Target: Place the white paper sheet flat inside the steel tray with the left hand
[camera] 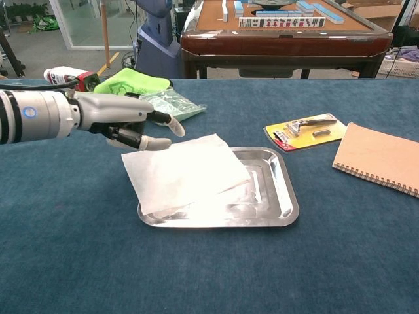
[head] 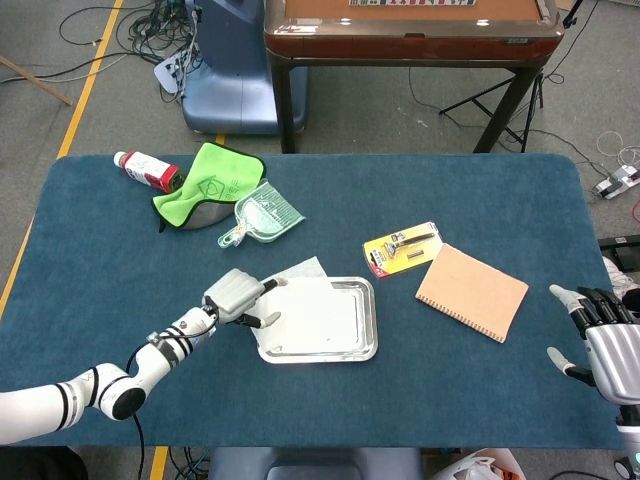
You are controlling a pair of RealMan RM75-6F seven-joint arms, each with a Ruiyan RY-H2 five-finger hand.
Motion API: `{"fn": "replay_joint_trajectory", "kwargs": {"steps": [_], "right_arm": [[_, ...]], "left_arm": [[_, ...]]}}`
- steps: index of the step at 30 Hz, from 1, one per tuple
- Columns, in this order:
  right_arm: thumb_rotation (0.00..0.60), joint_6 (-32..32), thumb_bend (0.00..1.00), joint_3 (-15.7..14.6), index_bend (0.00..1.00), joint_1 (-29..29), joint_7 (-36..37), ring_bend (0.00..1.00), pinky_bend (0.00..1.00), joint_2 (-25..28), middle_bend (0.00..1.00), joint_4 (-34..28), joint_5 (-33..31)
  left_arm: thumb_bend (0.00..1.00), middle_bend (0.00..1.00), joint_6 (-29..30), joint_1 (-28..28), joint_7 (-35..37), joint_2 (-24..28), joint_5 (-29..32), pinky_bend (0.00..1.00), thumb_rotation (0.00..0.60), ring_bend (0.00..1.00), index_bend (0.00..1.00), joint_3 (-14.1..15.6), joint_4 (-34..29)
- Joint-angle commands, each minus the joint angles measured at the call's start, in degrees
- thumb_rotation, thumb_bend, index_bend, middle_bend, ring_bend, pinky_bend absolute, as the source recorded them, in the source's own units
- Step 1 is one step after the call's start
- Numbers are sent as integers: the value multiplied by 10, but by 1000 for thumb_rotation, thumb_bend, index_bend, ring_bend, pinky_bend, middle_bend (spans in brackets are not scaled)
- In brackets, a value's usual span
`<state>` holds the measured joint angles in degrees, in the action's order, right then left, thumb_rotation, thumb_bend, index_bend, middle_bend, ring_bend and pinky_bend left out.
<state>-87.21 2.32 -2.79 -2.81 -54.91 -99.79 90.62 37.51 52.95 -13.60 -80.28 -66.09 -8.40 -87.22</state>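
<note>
The right hand (head: 600,335) sits at the near right edge of the table (head: 480,400), fingers spread and holding nothing, well apart from every object. The steel tray (camera: 278,209) lies flat near the table's centre. The white paper sheet (camera: 183,171) rests partly inside it, its right portion lying on the tray floor while its left portion and far corner overhang the tray's left rim onto the blue cloth; it is not fully flat inside. The left hand (camera: 127,124) is at the sheet's left far corner, fingers extended and slightly apart, with nothing gripped; whether the fingertips touch the paper cannot be determined. To the right of the tray lies a tan notebook (head: 471,291), and just beyond it a yellow razor pack (head: 402,249). Farther back on the left are a clear plastic scoop (head: 258,215), a green cloth (head: 208,184) and a red-and-white bottle (head: 145,170) lying on its side.
</note>
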Motion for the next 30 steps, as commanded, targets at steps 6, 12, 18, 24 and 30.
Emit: {"fn": "replay_joint_trajectory", "kwargs": {"steps": [6,12,18,24,30], "right_arm": [[600,5,195,1,173,-2,1,139,168,-3,241,3,-5],[600,6,194,1,173,-2,3,139,168,-3,241,5,-7],[600,3,194,-1,173,1,7,139,168,-2,241,8,-8],[600,1,194,-1,173,3,12,139,168,-2,241,12,-9],[600,1,195,0,173,3,14,139,168,-2,241,13,-9]], "left_arm": [[330,1000,-53,65,-51,-34,124,1000,83,1000,159,5,21],[330,1000,-51,108,-96,-60,202,1000,82,1000,159,30,39],[330,1000,-35,144,-131,-81,269,1000,85,1000,159,50,49],[330,1000,-26,164,-147,-86,290,1000,83,1000,162,66,34],[330,1000,-16,175,-154,-87,281,1000,85,1000,168,76,8]]}}
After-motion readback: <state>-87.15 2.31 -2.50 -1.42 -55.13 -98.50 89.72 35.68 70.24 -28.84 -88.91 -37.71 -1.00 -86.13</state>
